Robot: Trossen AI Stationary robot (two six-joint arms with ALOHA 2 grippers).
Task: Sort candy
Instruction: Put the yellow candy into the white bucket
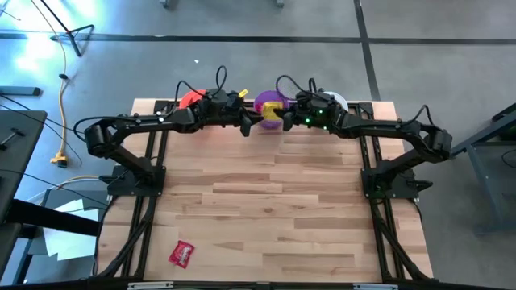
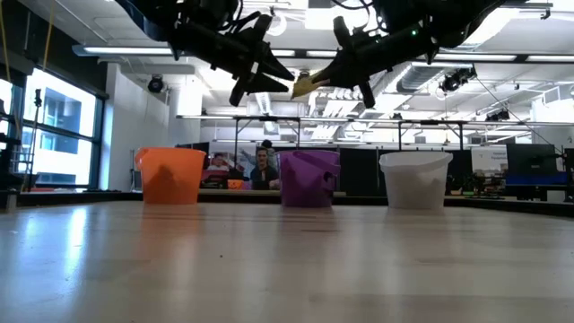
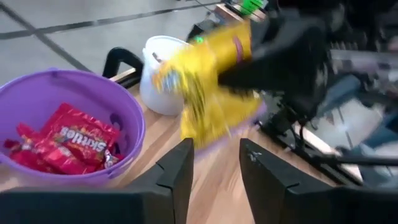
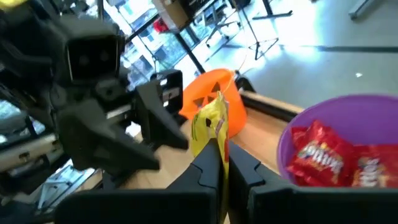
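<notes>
The right gripper (image 4: 221, 163) pinches the yellow packet (image 4: 210, 127); left gripper (image 3: 214, 165) spread. A thin edge-grip might slip above the purple cup (image 4: 348, 109).

One camera looks straight down on the whole surface (image 1: 266, 201), the purple cup (image 1: 270, 105) at its far edge. Another sits at surface level, facing that cup (image 2: 308, 178) and the room behind. Each wrist camera looks closely past its own fingers; both see the purple cup (image 3: 68, 124) (image 4: 336, 149).
</notes>
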